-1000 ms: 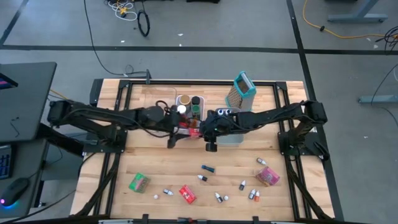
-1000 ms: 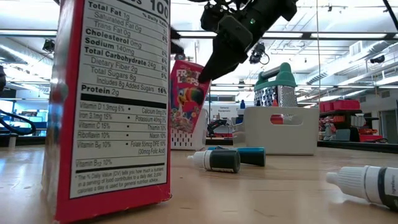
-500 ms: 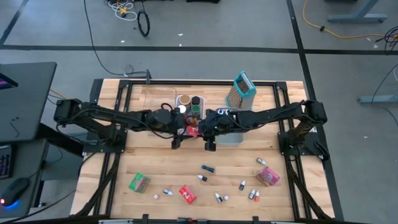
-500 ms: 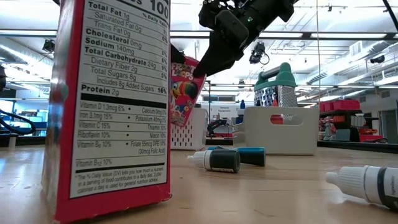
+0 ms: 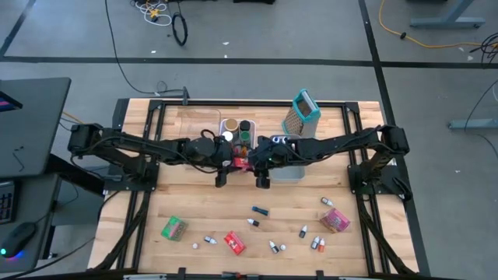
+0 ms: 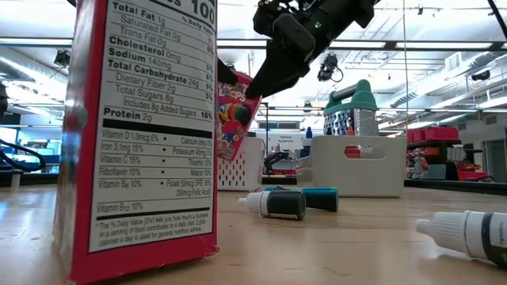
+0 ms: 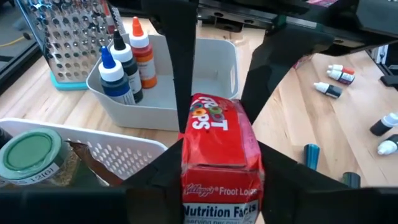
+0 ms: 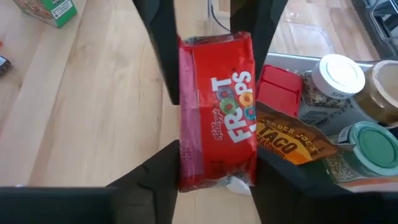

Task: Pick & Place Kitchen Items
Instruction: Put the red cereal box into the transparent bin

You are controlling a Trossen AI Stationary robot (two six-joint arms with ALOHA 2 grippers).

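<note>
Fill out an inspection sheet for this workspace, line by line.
Surface: wooden table, held in a black frame.
Job's things: cereal box held in the air between the two arms; green packet, red packet, pink packet and small bottles loose along the near edge.
Clutter: grater; white basket with jars; grey bin with bottles.
Grippers: left pincer clamped on the cereal box; right pincer around the same box, grip unclear.
Cables: black cable and yellow cable on the floor.
Surroundings: desk beside the table; no people seen.
</note>
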